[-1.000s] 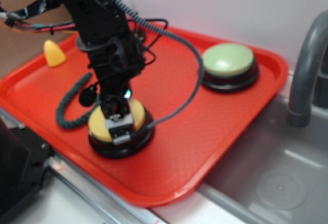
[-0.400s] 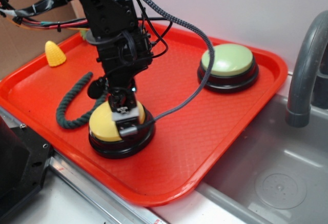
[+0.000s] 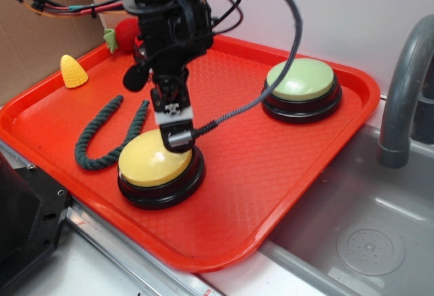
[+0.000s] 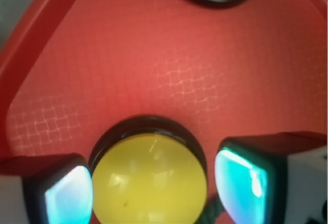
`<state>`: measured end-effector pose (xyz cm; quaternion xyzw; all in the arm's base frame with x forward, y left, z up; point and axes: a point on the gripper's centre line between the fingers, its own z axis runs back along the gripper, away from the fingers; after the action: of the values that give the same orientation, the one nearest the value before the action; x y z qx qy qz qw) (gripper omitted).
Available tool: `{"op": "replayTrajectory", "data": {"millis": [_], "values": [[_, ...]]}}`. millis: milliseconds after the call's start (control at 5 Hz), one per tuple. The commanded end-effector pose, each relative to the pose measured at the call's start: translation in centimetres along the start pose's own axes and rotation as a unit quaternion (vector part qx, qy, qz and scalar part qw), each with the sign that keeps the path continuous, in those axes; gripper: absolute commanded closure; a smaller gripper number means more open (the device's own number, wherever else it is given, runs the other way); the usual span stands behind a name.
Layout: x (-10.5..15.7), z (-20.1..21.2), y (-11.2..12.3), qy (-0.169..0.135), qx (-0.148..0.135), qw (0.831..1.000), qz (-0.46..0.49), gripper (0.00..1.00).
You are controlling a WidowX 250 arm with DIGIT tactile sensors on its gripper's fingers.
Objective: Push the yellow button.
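Scanning from the left of the exterior view: a small corn toy (image 3: 73,71) sits near the far-left edge of the red tray (image 3: 271,174), and beside it a dark green rope (image 3: 102,137) lies in a loose U on the tray floor. Neither is in the arm's way.

Next comes the yellow button (image 3: 156,162) — a glossy dome on a black base, near the front-left edge of the tray. The gripper (image 3: 174,132) hangs nose-down over the dome's back rim; whether it touches the dome cannot be told from this angle. In the wrist view the fingers (image 4: 66,196) stand parted on either side of the yellow button (image 4: 148,180), released and holding nothing. A vertical pose suits a straight downward press, and a parted grip would straddle the dome rather than strike it squarely — so the press probably relies on a fingertip or the wrist body.

Behind the arm, a red toy (image 3: 125,35) rests at the tray's back edge. Further right sits a pale green button (image 3: 302,86), well apart. Rightmost, off the tray, are a grey sink (image 3: 366,242) and its tap (image 3: 403,93).
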<state>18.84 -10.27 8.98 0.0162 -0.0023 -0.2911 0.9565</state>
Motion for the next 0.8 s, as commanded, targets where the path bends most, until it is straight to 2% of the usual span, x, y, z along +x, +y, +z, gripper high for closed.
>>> {"op": "replayTrajectory", "data": {"millis": [0,600], "values": [[0.0,2.0,-0.1,-0.025,0.008,1.000,0.013,0.00],[-0.6,4.0,0.1,-0.037,0.008,0.999,0.035,0.00]]}}
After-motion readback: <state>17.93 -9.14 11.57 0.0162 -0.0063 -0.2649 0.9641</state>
